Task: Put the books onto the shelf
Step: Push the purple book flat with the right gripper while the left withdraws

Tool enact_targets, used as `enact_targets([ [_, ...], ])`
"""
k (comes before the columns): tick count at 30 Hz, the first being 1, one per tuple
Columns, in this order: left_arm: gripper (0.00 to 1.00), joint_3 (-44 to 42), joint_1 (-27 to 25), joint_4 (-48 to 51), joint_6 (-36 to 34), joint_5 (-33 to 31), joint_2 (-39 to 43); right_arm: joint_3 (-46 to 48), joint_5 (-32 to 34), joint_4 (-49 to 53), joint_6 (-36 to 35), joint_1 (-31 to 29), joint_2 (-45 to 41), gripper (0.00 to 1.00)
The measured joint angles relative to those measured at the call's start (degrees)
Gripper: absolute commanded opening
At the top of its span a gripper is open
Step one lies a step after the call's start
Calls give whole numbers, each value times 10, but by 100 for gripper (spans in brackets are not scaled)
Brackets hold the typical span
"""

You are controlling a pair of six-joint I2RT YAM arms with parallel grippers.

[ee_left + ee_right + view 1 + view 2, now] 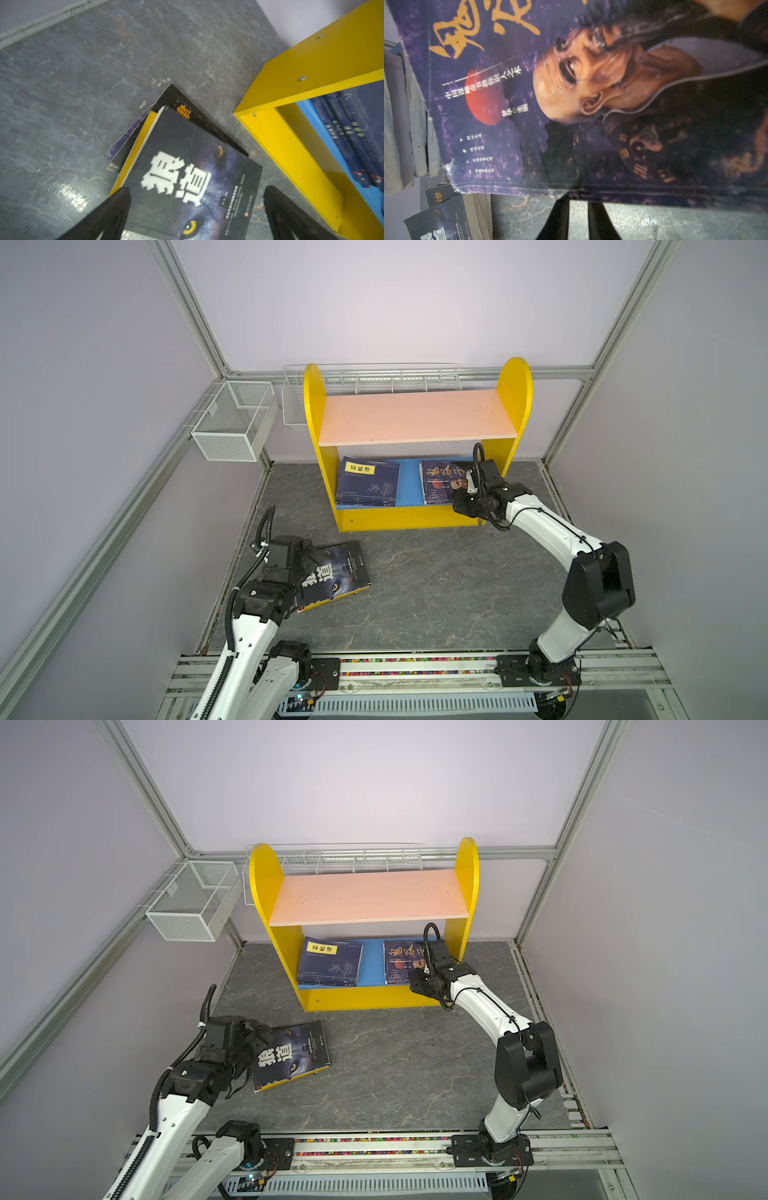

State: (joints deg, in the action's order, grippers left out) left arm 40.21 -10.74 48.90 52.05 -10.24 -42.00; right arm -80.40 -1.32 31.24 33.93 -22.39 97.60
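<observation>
Closest, my left gripper (196, 193) hangs wide apart over the floor pile (291, 1056) at nine o'clock. At twelve, the shelf (415, 418) holds navy books (368, 485) and a purple book (436, 489). At its edge my right gripper (578, 199) sits nearly together. They look thin and floppy; I'd pinch the spines.

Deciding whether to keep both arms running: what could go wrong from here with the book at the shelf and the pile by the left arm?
1. The right gripper sits nearly shut against the purple book's edge at the front of the blue lower board; left there, it may slide off.
2. The open left gripper straddles the wolf book atop a fanned pile; closing could catch or shove the yellow book underneath.
</observation>
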Motion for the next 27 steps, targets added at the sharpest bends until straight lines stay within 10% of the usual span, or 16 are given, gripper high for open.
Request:
enact_targets([
  [27,100,-58,4,22,-9,53,-6,82,116,-40,-17,-9,-123,33],
])
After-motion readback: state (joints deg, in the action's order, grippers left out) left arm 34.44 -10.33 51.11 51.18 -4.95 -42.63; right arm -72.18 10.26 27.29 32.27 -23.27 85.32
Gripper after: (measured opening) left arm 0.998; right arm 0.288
